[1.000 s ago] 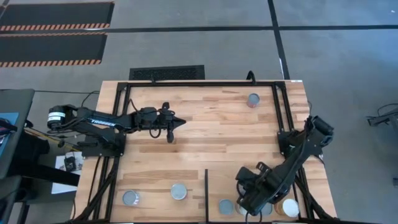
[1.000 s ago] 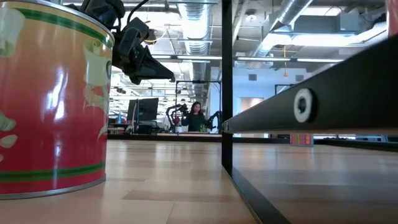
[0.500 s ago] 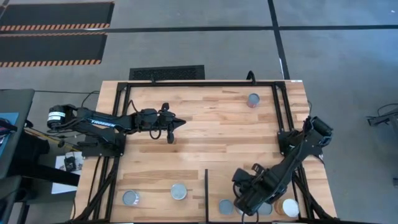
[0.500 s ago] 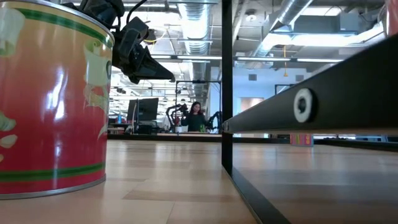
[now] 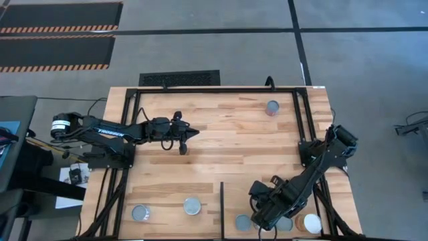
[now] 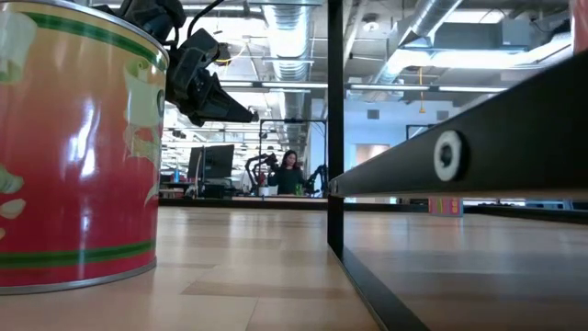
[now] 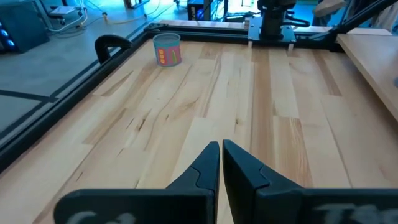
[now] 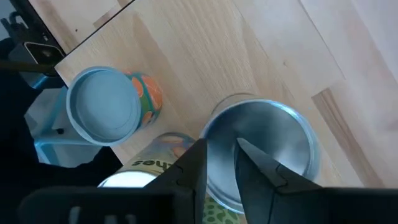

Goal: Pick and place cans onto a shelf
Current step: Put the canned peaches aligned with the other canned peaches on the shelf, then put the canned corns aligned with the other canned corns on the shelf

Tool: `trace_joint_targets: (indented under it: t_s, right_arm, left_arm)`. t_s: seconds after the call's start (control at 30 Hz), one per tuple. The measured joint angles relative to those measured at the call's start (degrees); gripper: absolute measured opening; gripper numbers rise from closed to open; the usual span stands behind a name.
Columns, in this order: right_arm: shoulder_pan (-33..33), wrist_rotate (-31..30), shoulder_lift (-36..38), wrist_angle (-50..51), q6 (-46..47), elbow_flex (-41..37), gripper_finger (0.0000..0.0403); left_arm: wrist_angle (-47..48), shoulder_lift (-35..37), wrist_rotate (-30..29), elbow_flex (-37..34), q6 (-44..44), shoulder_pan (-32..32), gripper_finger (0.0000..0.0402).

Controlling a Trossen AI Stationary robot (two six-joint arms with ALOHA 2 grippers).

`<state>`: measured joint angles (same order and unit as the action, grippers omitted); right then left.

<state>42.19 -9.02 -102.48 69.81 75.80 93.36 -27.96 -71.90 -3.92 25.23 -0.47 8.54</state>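
My right gripper [image 8: 221,165] points down over the shelf [image 5: 234,201], the wood section right of the black divider bar [image 5: 221,204]. Its fingers stand a little apart just above the silver top of a can [image 8: 273,149]. Beside that can stand an orange-sided can with a pale top [image 8: 102,112] and a green-labelled can [image 8: 152,167]. In the high view, cans [image 5: 243,222] [image 5: 312,223] stand upright on the shelf around the gripper [image 5: 264,219]. My left gripper [image 5: 192,134] hovers shut over the table's middle left, holding nothing.
Two cans [image 5: 140,213] [image 5: 192,205] stand left of the divider, one looming red in the low view [image 6: 73,147]. Another can [image 5: 272,107] stands at the far right, also in the left wrist view [image 7: 167,50]. Black frame rails [image 5: 127,154] edge the table; bare wood lies between.
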Motion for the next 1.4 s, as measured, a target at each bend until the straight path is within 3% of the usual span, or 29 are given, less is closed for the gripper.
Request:
trace_joint_targets:
  t_s: [0.17, 0.3, 0.43, 0.63, 0.83, 1.13, 1.27, 1.4]
  right_arm:
    - [0.02, -0.27, 0.32, 0.21, -3.64, -0.03, 0.0099]
    - [-0.22, -0.04, 1.59, 0.45, -7.35, -0.04, 0.0072]
    - [-1.02, -1.84, 1.95, -0.64, -17.75, -0.04, 0.0016]
    - [-5.36, -2.61, 3.09, -9.69, -37.28, -1.4, 0.0006]
    - [-11.33, 0.17, 6.76, -22.3, -51.83, -9.74, 0.0004]
    - [-19.45, 1.7, 18.5, -53.98, -60.86, -32.23, 0.0003]
    - [-22.51, 2.44, 20.79, -60.45, -61.35, -37.42, 0.0003]
    - [-24.58, 3.35, 20.74, -60.27, -62.25, -37.79, 0.0003]
  left_arm:
    - [0.43, -0.02, 0.14, 0.0, 0.01, 0.0, 0.0009]
    - [0.5, 0.09, 2.66, 0.0, -0.02, -0.8, 0.0009]
    - [1.73, 1.67, 5.69, 0.04, 1.55, -3.84, 0.0009]
    - [6.45, 6.63, 5.81, 0.09, 0.85, -10.89, 0.0008]
    - [14.26, 12.88, 1.12, 0.13, 0.79, -21.3, 0.0001]
    - [18.09, 14.12, -7.89, 0.13, -1.72, -37.16, 0.0001]
    - [21.06, 13.32, -10.34, 1.19, -3.6, -42.32, 0.0013]
    - [22.09, 10.18, -10.38, 4.35, -3.65, -46.88, 0.0053]
